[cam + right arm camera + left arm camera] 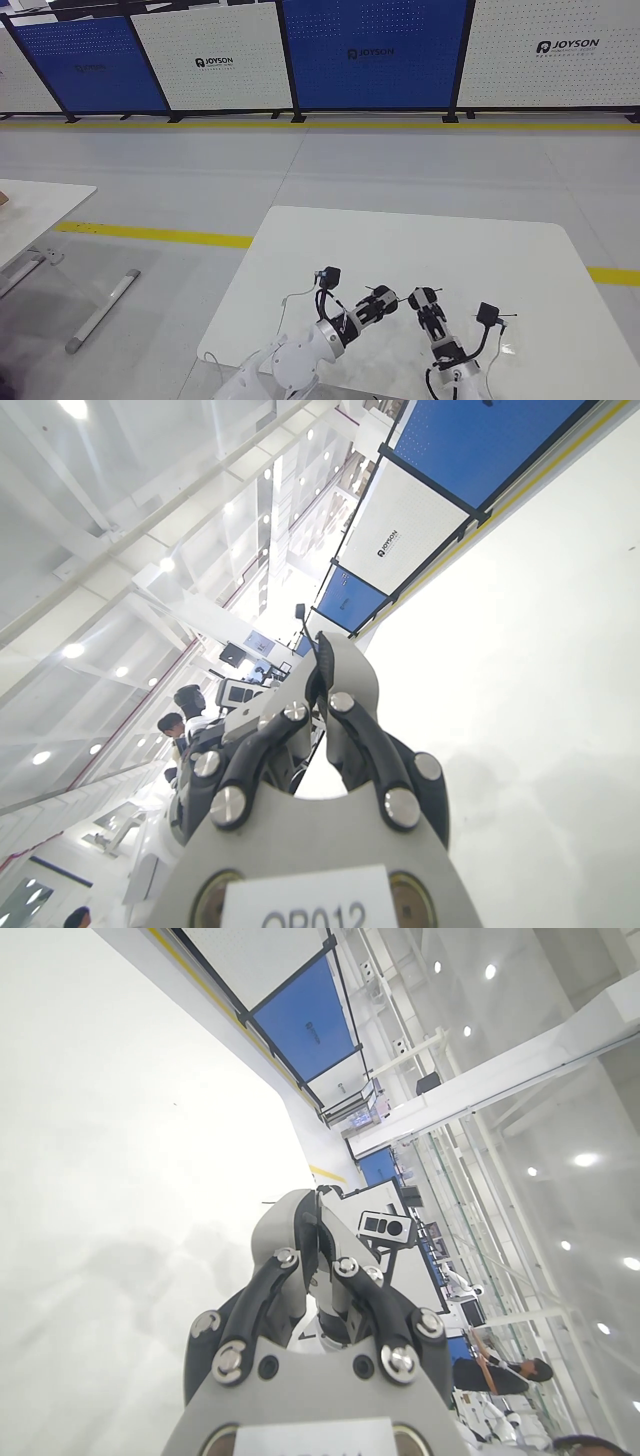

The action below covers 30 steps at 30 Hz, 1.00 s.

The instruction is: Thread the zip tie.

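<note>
Well above the near part of the table [400, 240], the left fingers [280, 1228] are pressed together on what looks like the tail of the zip tie [268, 1202], a dark sliver past their tips. Facing them, the right fingers [355, 672] clamp the strap just below its head [300, 611], which stands clear, likely presented for threading.
</note>
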Available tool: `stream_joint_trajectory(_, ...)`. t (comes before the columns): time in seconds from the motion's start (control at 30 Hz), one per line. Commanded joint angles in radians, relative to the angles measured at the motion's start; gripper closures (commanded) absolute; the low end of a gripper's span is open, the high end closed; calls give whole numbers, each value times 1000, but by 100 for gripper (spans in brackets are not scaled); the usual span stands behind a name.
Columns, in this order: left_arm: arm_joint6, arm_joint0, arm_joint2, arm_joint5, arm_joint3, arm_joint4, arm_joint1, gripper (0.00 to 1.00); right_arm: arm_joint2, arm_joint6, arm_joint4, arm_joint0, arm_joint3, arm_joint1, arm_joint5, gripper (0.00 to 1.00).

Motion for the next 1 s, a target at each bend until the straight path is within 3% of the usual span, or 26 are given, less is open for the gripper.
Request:
stream_joint_trajectory(0.0,1,0,2,-2,0,-1,0,100,1,-10,10,-7,-14,1,0,100)
stream_joint_trajectory(0.97,25,14,-6,-5,-8,25,2,100,8,0,-1,-12,0,3,0,98)
